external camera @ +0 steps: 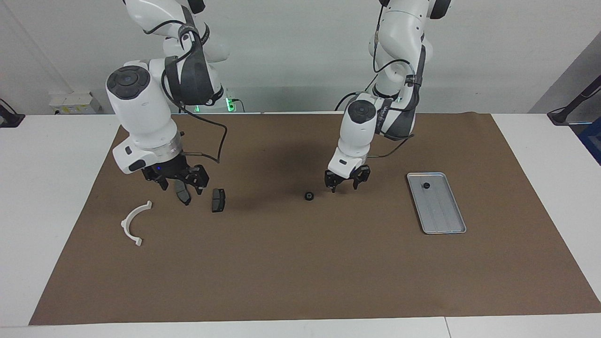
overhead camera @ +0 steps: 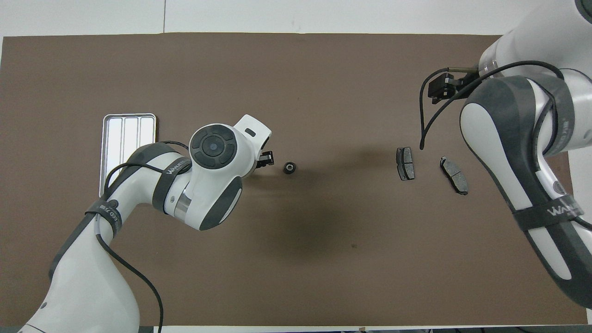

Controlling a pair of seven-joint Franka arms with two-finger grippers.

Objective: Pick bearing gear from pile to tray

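We have the counter's brown mat (external camera: 300, 263), then the tray (external camera: 443, 220) toward the left arm's end, one bearing gear (external camera: 426, 185) already in it. Left gripper (external camera: 346, 184) hangs released just beside the loose bearing gear (external camera: 309, 195) mid-mat, holding nothing. Right gripper (external camera: 181, 180) waits spread wide over the brake pads (external camera: 218, 200), white arc bracket (external camera: 136, 223) nearby. Risk: gripper is offset, so a straight descent likely clips the gear and rolls it away; small round part may also squirt out on closing.
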